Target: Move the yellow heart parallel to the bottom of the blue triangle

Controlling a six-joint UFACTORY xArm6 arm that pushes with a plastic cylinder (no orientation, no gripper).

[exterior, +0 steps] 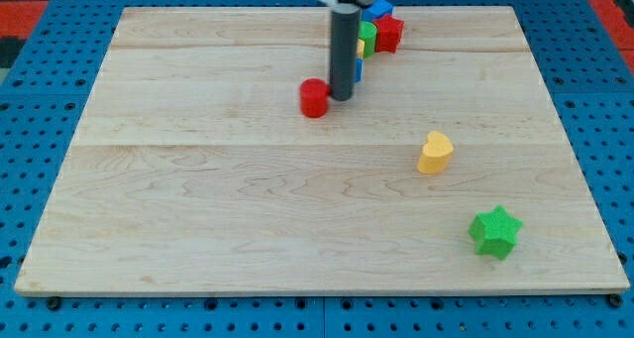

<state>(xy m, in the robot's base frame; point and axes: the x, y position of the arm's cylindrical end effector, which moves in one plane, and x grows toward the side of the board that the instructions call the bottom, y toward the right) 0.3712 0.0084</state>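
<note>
My tip [342,97], bare beside the red block [314,97], is far from the light, rigid yellow heart [434,152], best pushed squarely at its side.

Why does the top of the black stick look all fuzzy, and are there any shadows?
In the camera view, the rod's top end at the view's top edge is smeared, likely image softness, while my tip beside the red block looks sharper. Lighting is soft and even: the yellow heart and green star cast only faint shadows on the wooden board. No glare shows.
</note>
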